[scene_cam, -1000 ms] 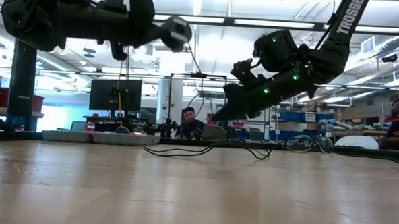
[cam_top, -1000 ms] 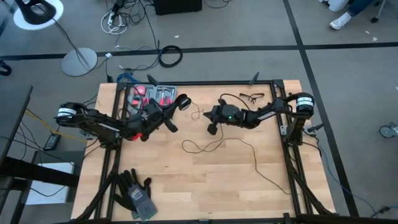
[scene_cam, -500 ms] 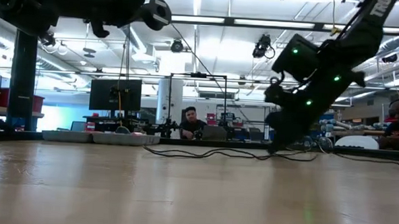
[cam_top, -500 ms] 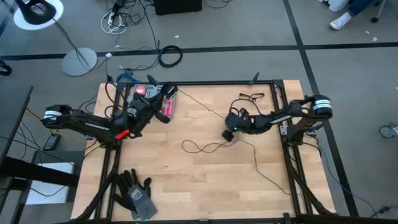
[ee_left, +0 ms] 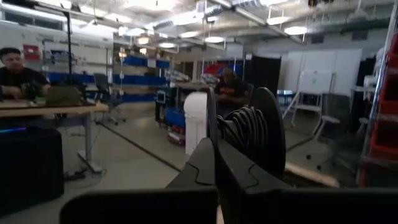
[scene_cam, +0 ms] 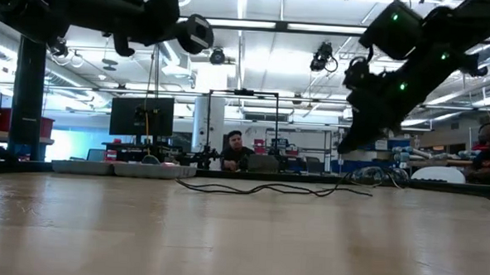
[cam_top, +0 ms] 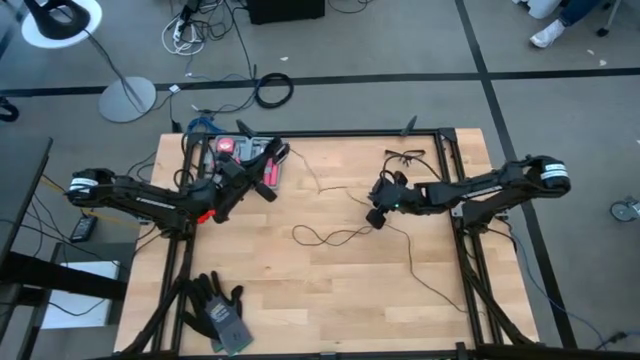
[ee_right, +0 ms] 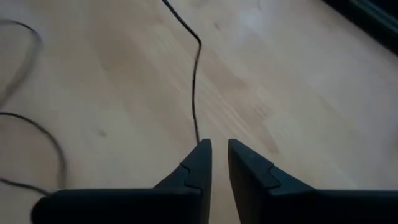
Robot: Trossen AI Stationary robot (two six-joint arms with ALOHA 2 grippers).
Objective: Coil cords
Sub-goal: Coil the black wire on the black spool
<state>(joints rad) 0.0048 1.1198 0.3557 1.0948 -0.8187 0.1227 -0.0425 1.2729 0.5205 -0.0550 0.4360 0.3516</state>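
Note:
A thin black cord lies in loose loops on the wooden table and shows as a low line in the low view. Its far-left end is wound on a small round black puck. My left gripper holds the puck up in the air at the table's far left, above the table in the low view. My right gripper is right of the table's middle, a little above the wood, slightly open above the cord. My left gripper pinches the puck's thin near flange between its two shut fingers, at their free ends. The wound cord and the thicker disc sit just beyond the fingertips. The puck is lifted clear of the table. My right gripper has the cord running below its fingertips, which slant down toward the table; a narrow gap still shows between them. The cord runs slack over the wood toward the puck. Its other stretch trails toward the near right edge.
A grey case of red tools sits at the far left corner under my left arm. Black gloves lie near the front left. A small dark object lies at the far right. People sit in the room beyond the table.
My left gripper has drawn back toward the table's far left corner with the puck, held high. My right gripper has gone toward the right edge along the cord, dipped to the table, then risen a little. The cord between them has stretched out.

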